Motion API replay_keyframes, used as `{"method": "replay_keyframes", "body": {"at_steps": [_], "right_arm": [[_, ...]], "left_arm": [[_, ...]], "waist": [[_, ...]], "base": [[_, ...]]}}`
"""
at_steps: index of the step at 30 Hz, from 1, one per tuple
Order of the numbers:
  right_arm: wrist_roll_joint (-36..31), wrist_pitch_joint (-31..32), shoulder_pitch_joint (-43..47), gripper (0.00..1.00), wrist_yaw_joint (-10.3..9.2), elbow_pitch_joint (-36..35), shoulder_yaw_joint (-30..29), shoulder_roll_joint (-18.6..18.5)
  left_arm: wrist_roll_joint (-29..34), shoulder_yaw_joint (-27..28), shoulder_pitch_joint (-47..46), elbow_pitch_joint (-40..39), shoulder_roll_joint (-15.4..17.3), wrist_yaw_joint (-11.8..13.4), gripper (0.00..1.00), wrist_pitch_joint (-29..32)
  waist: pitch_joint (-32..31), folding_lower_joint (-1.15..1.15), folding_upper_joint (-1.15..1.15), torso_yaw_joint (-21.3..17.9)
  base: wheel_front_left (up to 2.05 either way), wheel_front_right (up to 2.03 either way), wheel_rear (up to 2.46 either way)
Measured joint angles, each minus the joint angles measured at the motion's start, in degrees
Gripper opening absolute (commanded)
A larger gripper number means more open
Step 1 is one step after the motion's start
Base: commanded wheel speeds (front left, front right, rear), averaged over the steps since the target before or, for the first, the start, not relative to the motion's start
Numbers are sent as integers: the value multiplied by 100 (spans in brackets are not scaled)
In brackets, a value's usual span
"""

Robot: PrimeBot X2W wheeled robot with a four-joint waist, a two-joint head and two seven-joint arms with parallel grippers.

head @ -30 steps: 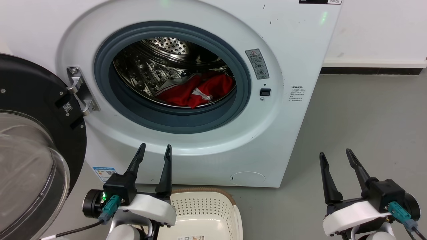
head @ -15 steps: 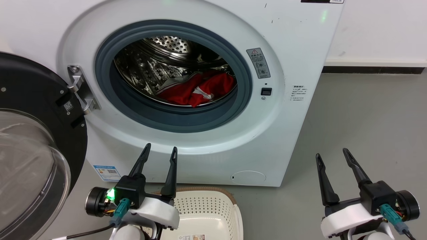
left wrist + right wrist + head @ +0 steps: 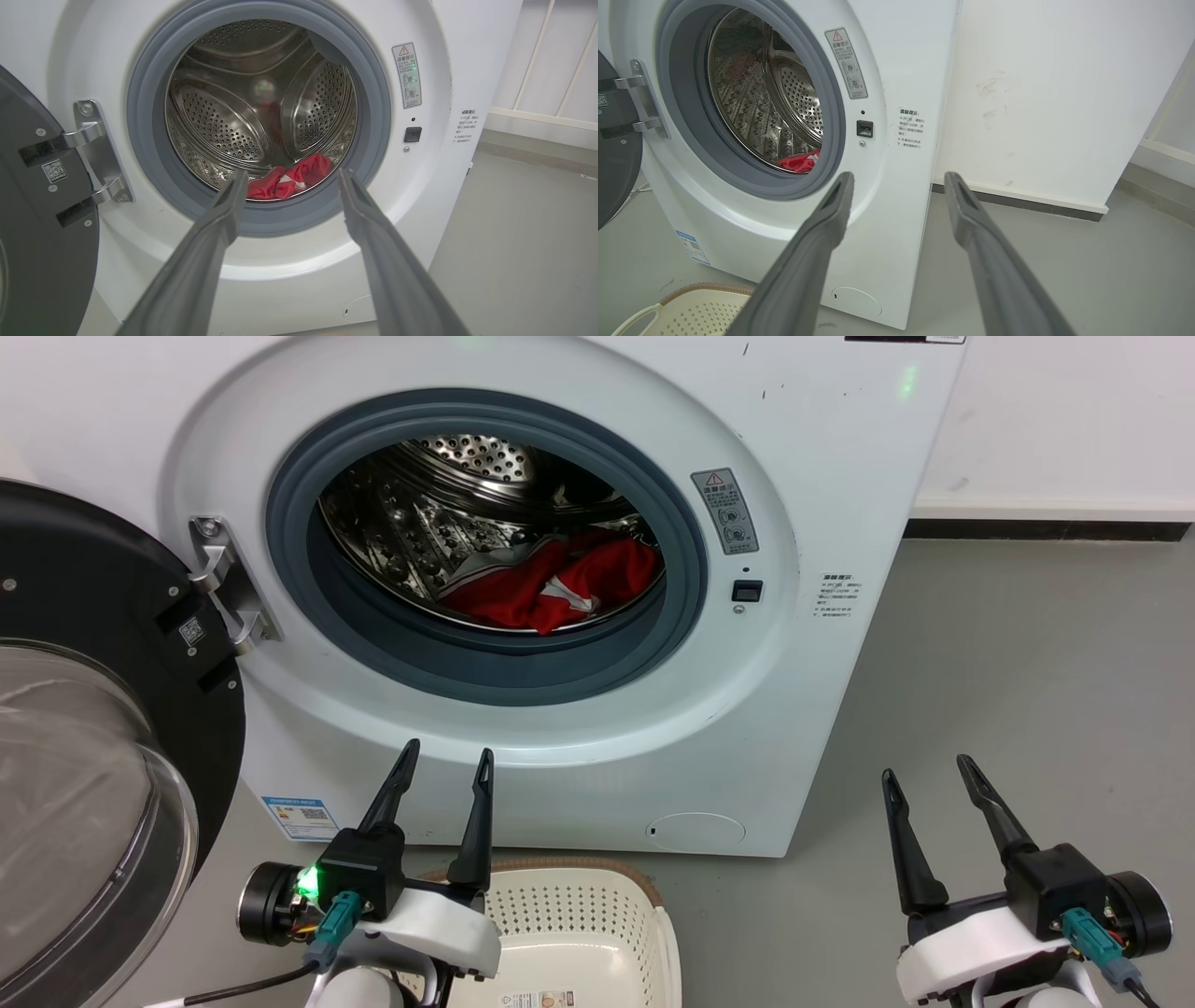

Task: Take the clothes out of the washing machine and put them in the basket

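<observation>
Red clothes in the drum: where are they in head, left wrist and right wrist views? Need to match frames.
Head view: clothes low in the drum, right of the porthole's centre.
Left wrist view: clothes at drum bottom, between the left pincer's tips.
Right wrist view: clothes, small red patch at the porthole's lower right edge.
Shared landmark: warning sticker right of the porthole.

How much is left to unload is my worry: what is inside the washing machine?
Red clothes with white trim lie bunched low in the perforated steel drum. Anything under that heap, or behind the lower lip of the grey gasket, is hidden.
</observation>
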Motion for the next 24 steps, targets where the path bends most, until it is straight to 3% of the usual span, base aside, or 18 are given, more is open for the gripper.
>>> {"method": "replay_keyframes", "body": {"at_steps": [13, 24], "right_arm": [[52, 0, -90, 100, 0, -80, 101, 0], [103, 8, -623, 100, 1, -353, 243, -3]], "left_arm": [[-21, 33, -320, 24, 1, 66, 100, 0], [7, 318, -1640, 658, 3, -2, 100, -9]], "waist": [[264, 0, 0, -23], [1352, 1, 0, -320]], "base": [[0, 0, 0], [0, 0, 0]]}}
